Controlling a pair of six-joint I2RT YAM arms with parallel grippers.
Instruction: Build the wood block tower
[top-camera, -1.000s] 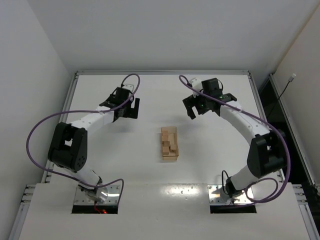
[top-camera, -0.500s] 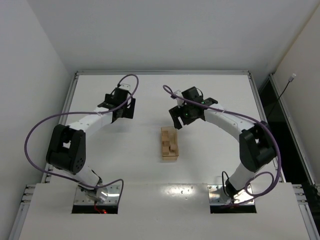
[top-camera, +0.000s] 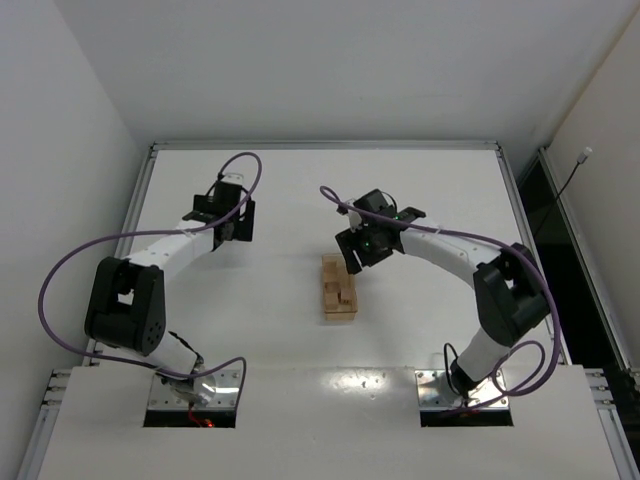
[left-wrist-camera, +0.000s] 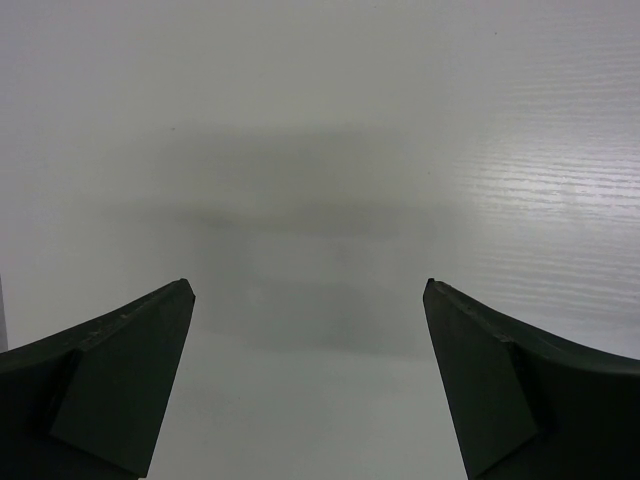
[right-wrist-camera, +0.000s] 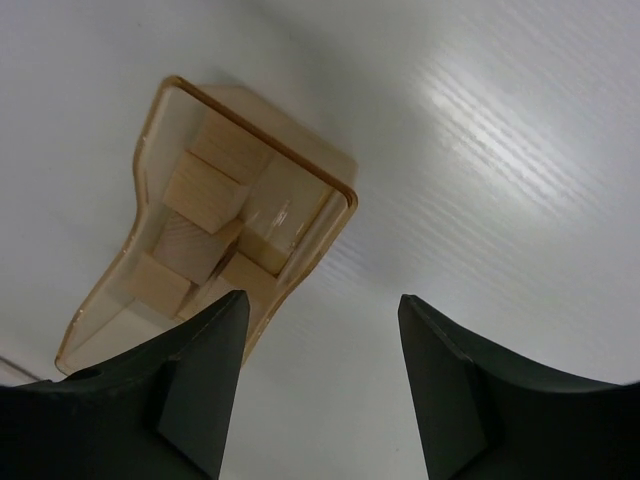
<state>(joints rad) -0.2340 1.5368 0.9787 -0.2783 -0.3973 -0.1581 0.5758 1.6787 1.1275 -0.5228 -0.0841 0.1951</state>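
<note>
A white table (top-camera: 300, 190) fills the scene, with plain white walls (top-camera: 330, 70) behind it and to either side. Near the middle of the table lies a narrow clear tray (top-camera: 339, 315) with an amber tint and a raised rim. The wood blocks (top-camera: 337, 284) are all inside this tray: several small pale tan cubes lying loosely against one another, some at an angle, none outside the rim. The right wrist view looks down into the tray (right-wrist-camera: 345, 198) and shows the blocks (right-wrist-camera: 205, 195) crowded along its length, with one cube pressed into the far corner.

The right gripper (top-camera: 356, 256) hangs just above the far end of the tray, tilted down towards it. Its jaws stand apart with nothing between them, and in its own camera the gripper (right-wrist-camera: 320, 300) frames the tray's near edge and bare table without touching either.

The left gripper (top-camera: 236, 228) is well to the left of the tray and farther back, over bare table. Its jaws are spread wide and hold nothing, as its own camera confirms (left-wrist-camera: 308, 285). A purple cable (top-camera: 60, 270) loops off each arm
</note>
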